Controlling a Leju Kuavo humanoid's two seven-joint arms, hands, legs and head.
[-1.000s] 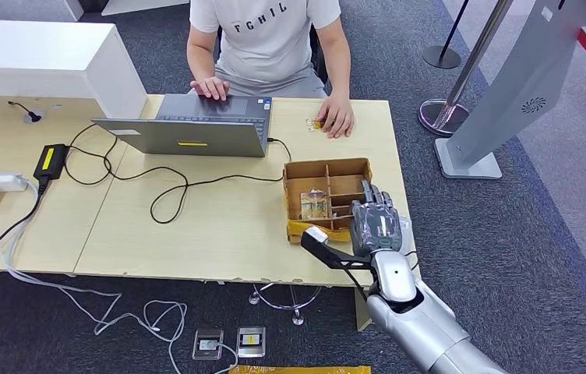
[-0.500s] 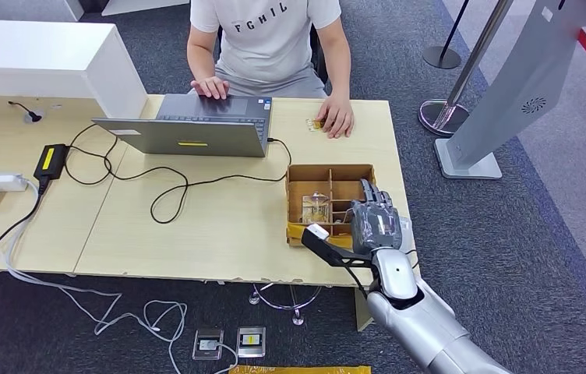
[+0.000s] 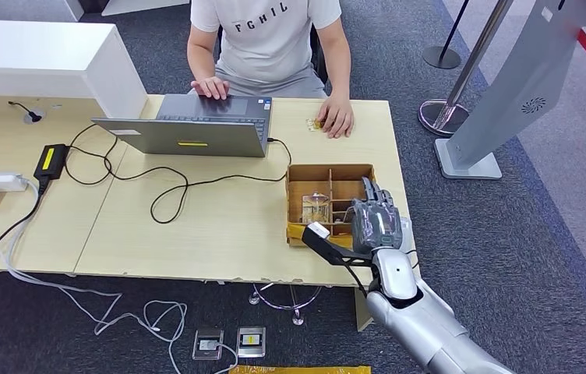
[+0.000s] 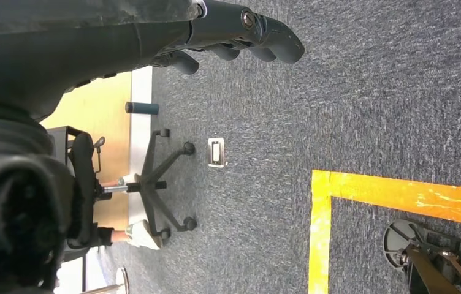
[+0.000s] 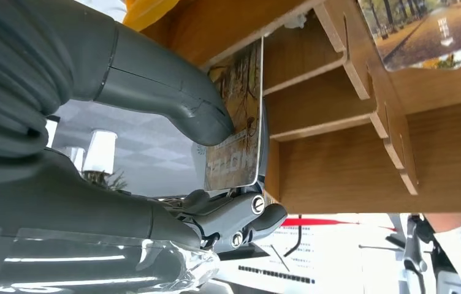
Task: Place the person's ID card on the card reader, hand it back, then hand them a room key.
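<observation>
My right hand (image 3: 374, 222) is at the near right corner of a wooden compartment box (image 3: 329, 173) on the table. In the right wrist view its thumb (image 5: 173, 92) and fingers pinch a room key card (image 5: 240, 116) printed with an autumn tree picture, the card standing in a slot of the box (image 5: 350, 159). Another such card (image 3: 315, 206) sits in a nearby compartment. Across the table a person's hand (image 3: 337, 117) rests beside a small card (image 3: 313, 123). My left hand (image 4: 240, 33) hangs over the carpet, fingers loosely curved, holding nothing.
An open laptop (image 3: 188, 128) with cables stands at the table's far side in front of the seated person. A power adapter (image 3: 50, 160) and strip lie at left. Two small devices (image 3: 227, 343) lie on the floor below the table edge. A stanchion base (image 3: 442, 113) stands to the right.
My right hand has edged slightly right at the box, and the box has shifted a little with it. The person has stayed still.
</observation>
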